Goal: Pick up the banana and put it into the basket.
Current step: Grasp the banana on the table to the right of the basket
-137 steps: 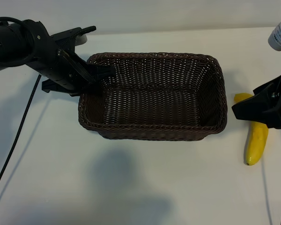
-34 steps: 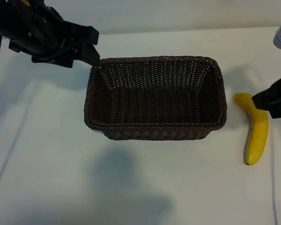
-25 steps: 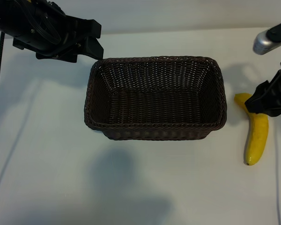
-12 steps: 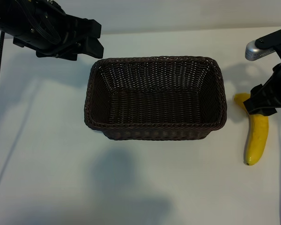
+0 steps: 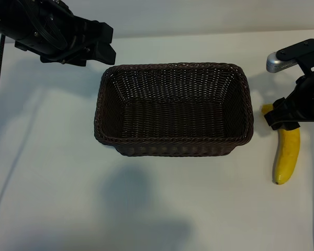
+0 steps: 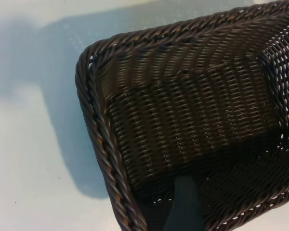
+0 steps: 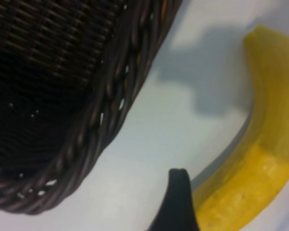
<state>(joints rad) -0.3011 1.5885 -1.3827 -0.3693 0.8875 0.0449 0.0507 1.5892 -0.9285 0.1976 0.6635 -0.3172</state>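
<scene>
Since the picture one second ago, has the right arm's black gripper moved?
Yes. The right gripper has shifted toward the dark brown woven basket, covering more of the yellow banana.

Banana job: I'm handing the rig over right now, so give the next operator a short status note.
Left gripper: open, empty, hovering off the basket's far left corner.
Right gripper: open, above the far end of the banana, no grip yet.
Banana: lying on the table, right of the basket, apart from it.
Basket: empty.
Done: approach only.
Left: grasp the banana, lift it, carry it over, release it in the basket.
</scene>
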